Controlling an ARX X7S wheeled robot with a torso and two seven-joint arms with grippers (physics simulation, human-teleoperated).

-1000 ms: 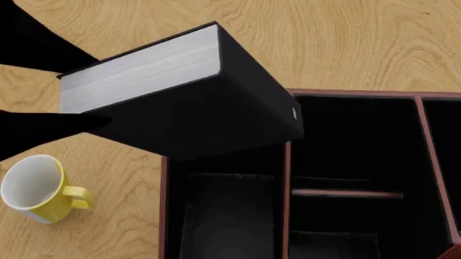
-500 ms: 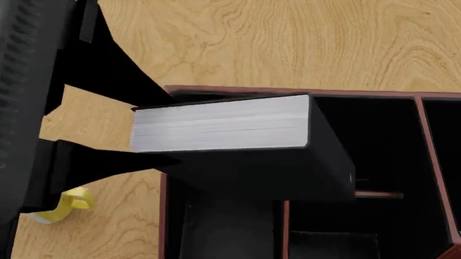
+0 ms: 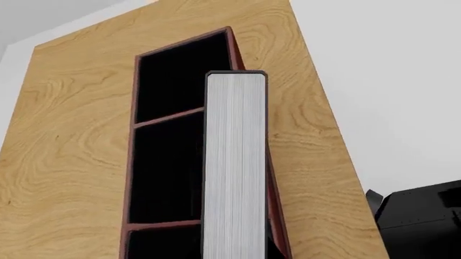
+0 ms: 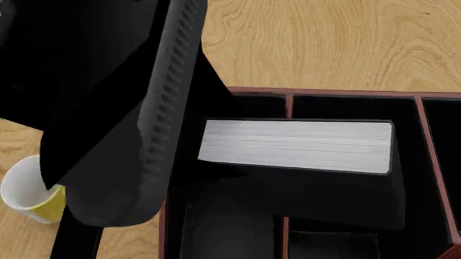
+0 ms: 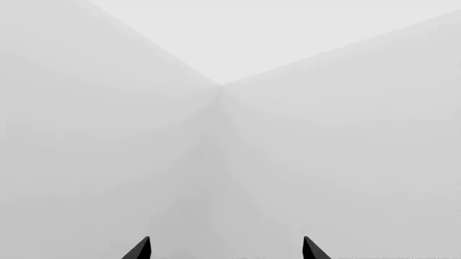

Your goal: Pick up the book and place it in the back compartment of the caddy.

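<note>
The black book (image 4: 295, 145) hangs level over the far half of the reddish-brown caddy (image 4: 331, 92), white page edges up. It spans the long left section and the middle column, covering most of the back compartment (image 4: 346, 108). My left arm (image 4: 144, 108) reaches in from the left and hides the left gripper's fingers, which hold the book's left end. In the left wrist view the book (image 3: 234, 172) runs away from the camera beside the caddy's black pockets (image 3: 169, 162). My right gripper (image 5: 226, 251) is open, empty, and faces a blank pale wall.
A yellow-and-white mug (image 4: 25, 197) stands on the wooden table (image 4: 324, 43) left of the caddy, half hidden by my left arm. A low crossbar (image 3: 169, 117) divides the caddy's pockets. A dark part of the robot (image 3: 425, 221) shows beyond the table edge.
The book has moved right and lower, from over the caddy's left corner to across its far half. My left arm has swung in over the left of the view and covers part of the mug.
</note>
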